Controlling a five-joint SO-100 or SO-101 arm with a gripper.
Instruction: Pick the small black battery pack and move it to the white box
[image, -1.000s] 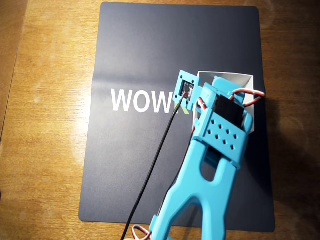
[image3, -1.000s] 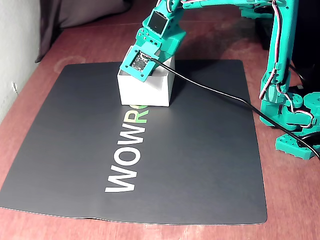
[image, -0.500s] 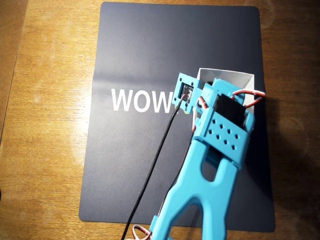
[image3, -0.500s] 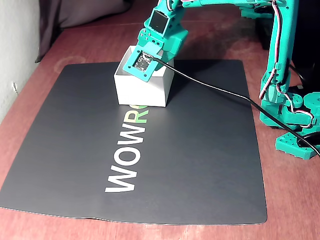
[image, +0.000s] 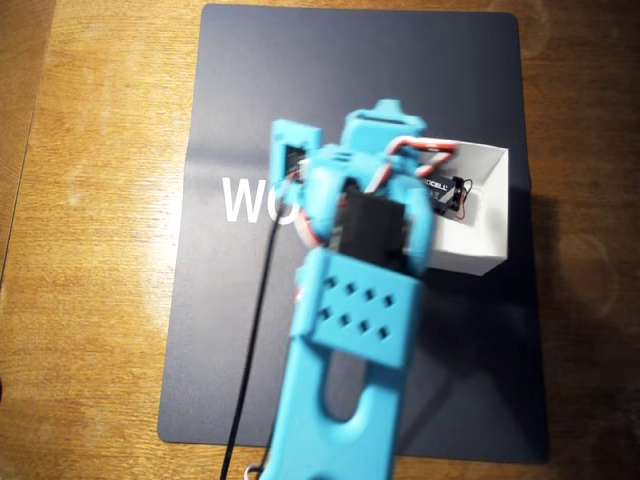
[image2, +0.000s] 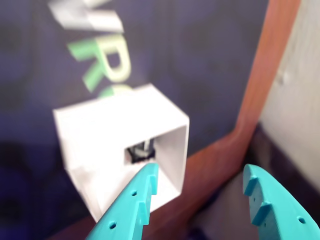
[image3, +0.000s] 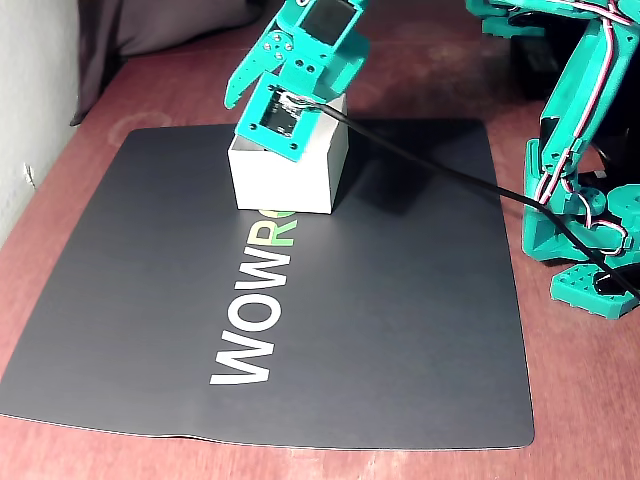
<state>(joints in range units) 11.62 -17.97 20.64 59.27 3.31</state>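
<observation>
Battery pack (image: 442, 188) inside white box (image: 485, 215), clear of hand (image2: 200, 187).
Hand fingers spread apart, empty, raised above box.

Matt dark rubbery mat (image3: 400, 330) on a slightly glossy brown wooden table (image: 90, 250); matt white cardboard box (image3: 285, 180); smooth turquoise plastic arm (image: 350, 380).

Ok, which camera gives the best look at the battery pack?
The overhead view: the battery pack lies inside the white box, lettering and wires showing. The wrist view catches a blurred dark bit; in the fixed view the box wall hides it.
</observation>
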